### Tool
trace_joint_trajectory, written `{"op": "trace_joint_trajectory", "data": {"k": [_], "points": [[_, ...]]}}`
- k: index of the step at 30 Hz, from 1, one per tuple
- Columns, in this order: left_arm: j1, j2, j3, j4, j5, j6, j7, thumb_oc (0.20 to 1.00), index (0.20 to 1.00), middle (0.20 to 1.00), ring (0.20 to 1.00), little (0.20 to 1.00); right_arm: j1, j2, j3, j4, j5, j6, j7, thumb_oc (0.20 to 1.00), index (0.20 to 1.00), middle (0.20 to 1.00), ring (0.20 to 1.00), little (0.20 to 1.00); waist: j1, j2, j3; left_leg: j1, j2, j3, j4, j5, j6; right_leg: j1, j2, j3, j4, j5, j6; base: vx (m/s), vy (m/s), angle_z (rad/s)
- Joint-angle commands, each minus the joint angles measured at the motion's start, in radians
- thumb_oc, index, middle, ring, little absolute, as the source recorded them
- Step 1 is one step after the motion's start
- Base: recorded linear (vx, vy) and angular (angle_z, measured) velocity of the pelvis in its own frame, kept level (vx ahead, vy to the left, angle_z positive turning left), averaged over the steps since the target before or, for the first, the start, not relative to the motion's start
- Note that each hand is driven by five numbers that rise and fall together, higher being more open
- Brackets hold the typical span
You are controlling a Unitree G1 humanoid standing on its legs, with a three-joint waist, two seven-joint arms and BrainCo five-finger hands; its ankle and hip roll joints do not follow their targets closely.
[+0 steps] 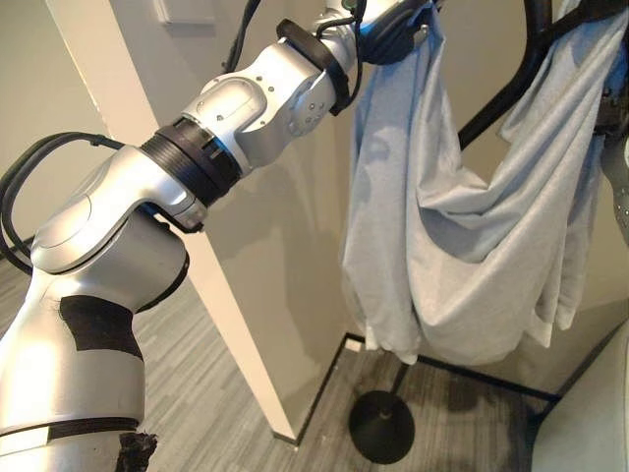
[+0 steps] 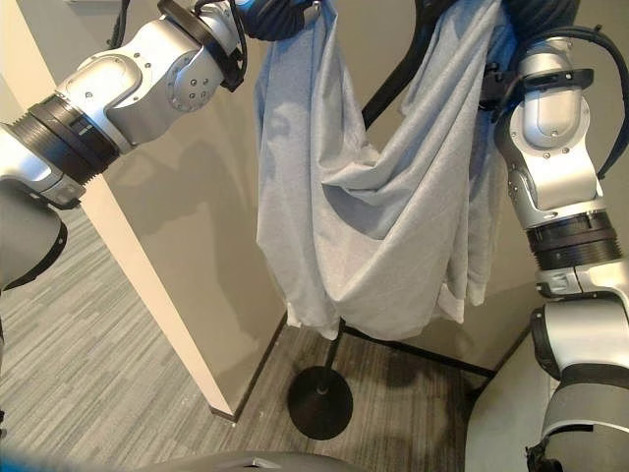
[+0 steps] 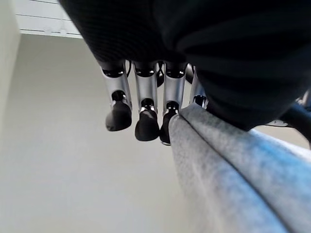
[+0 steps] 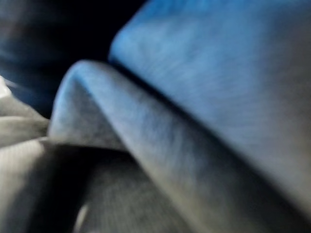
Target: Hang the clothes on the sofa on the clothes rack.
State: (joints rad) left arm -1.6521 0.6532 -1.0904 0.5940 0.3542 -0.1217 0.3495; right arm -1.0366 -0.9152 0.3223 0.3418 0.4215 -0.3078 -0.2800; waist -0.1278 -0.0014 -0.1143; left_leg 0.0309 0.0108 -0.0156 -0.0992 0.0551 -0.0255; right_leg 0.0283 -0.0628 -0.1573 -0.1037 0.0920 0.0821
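A pale grey-blue garment (image 1: pixel 442 246) hangs in a deep sag between my two raised hands, in front of the black clothes rack (image 1: pixel 501 93). My left hand (image 1: pixel 393 34) is up at the garment's left top corner. In the left wrist view its fingers (image 3: pixel 146 111) point down, and the cloth (image 3: pixel 228 174) runs in beside one of them under the dark cover, held there. My right hand (image 2: pixel 539 18) is up at the garment's right end by the rack's curved arm, buried in cloth folds (image 4: pixel 146 136).
The rack's round black base (image 2: pixel 319 401) stands on the grey plank floor (image 2: pixel 118 374), with a black floor bar (image 1: pixel 472 374) behind it. A beige wall corner (image 1: pixel 226 295) juts out to the left of the garment. A pale furniture edge (image 1: pixel 590 423) lies at lower right.
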Motion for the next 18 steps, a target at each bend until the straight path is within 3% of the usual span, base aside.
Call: {"op": "trace_joint_trajectory", "data": {"k": [1, 10, 18], "points": [[-0.017, -0.017, 0.088, 0.102, -0.056, 0.033, 0.049, 0.2, 0.2, 0.2, 0.2, 0.2, -0.057, -0.061, 0.029, 0.058, -0.146, 0.006, -0.092, 0.2, 0.2, 0.2, 0.2, 0.2, 0.044, 0.007, 0.046, 0.061, 0.022, 0.024, 0.012, -0.105, -0.006, -0.054, -0.073, -0.011, 0.016, -0.071, 0.126, 0.0, 0.0, 0.0], [0.001, -0.053, 0.081, 0.114, -0.056, 0.027, 0.052, 0.2, 0.2, 0.2, 0.2, 0.2, -0.219, -0.16, 0.131, 0.055, -0.371, 0.075, -0.226, 0.2, 0.2, 0.2, 0.2, 0.2, 0.054, -0.008, 0.041, 0.065, 0.024, 0.023, 0.012, -0.108, -0.007, -0.045, -0.073, -0.014, 0.016, -0.075, 0.127, 0.01, -0.002, 0.01], [-0.006, -0.065, 0.07, 0.125, -0.051, 0.022, 0.055, 0.2, 0.2, 0.2, 0.2, 0.2, -0.334, -0.198, 0.206, 0.086, -0.433, 0.105, -0.279, 0.2, 0.2, 0.2, 0.2, 0.2, 0.058, -0.012, 0.035, 0.066, 0.023, 0.022, 0.012, -0.11, -0.007, -0.043, -0.073, -0.018, 0.016, -0.077, 0.13, 0.0, 0.0, 0.0]]}}
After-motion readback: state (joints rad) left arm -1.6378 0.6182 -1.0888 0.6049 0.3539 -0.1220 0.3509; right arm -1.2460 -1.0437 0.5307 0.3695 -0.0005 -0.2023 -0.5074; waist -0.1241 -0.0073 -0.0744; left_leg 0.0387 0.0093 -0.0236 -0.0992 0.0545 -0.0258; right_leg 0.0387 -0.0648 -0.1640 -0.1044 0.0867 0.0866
